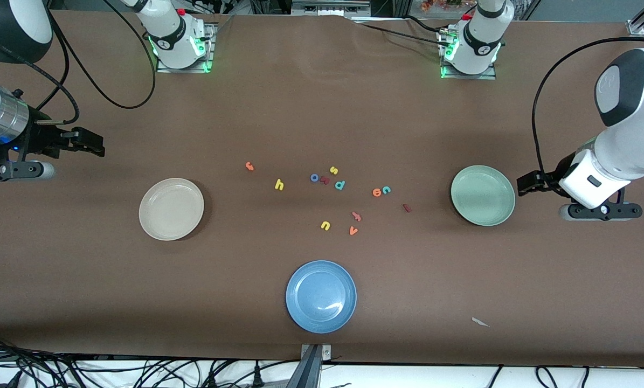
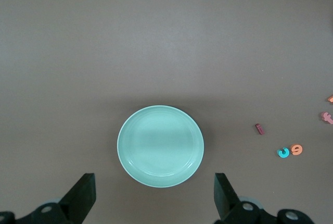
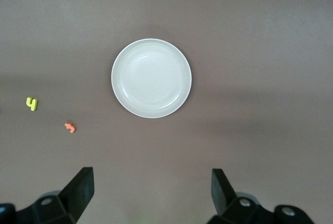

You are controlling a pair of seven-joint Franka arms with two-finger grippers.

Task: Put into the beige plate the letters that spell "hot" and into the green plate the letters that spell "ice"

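The beige plate lies bare toward the right arm's end, the green plate bare toward the left arm's end. Between them the letters are scattered: orange "t", yellow "h", blue "o", orange "e", teal "c", dark red "i". My left gripper hangs open and holds nothing, over the table beside the green plate. My right gripper hangs open and holds nothing, over the table beside the beige plate.
A blue plate sits nearest the front camera. Other letters lie among the task's own: yellow "s", a chunky dark red one, teal "p", yellow "u", orange "v". A paper scrap lies near the front edge.
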